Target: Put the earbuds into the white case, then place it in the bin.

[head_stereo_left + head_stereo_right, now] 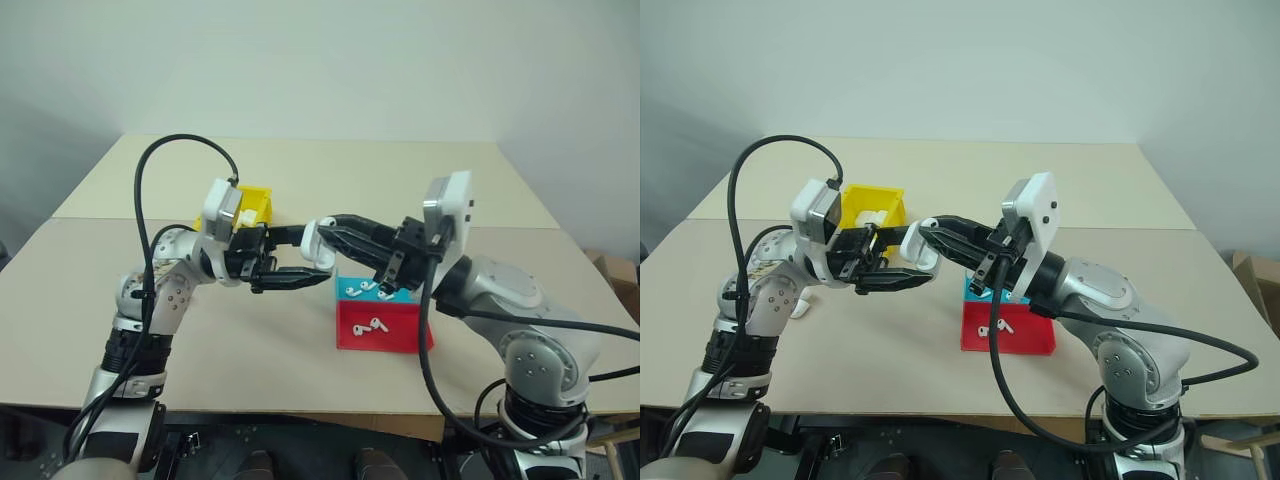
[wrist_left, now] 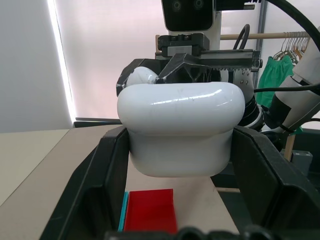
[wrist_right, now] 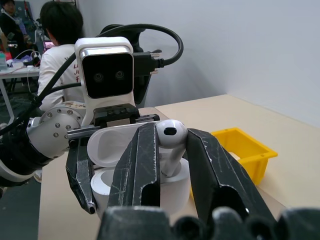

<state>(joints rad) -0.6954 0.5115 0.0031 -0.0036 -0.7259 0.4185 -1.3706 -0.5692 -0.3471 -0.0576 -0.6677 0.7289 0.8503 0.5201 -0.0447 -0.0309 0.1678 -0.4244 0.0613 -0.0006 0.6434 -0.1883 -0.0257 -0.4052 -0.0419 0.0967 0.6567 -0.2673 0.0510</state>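
Right gripper pinches one earbud between its fingers, held right over the open white case. Left gripper is clamped on that case, lid flipped up, both grippers meeting above the table. Red-and-blue tray sits below the right gripper with loose earbuds in it. Yellow bin is behind the left gripper, something white inside, can't tell what.

The glossy white case is held above the tabletop with its lid flipped open. One earbud stands stem-down over its well. Five more earbuds lie on the red-and-blue tray. The yellow bin sits behind.
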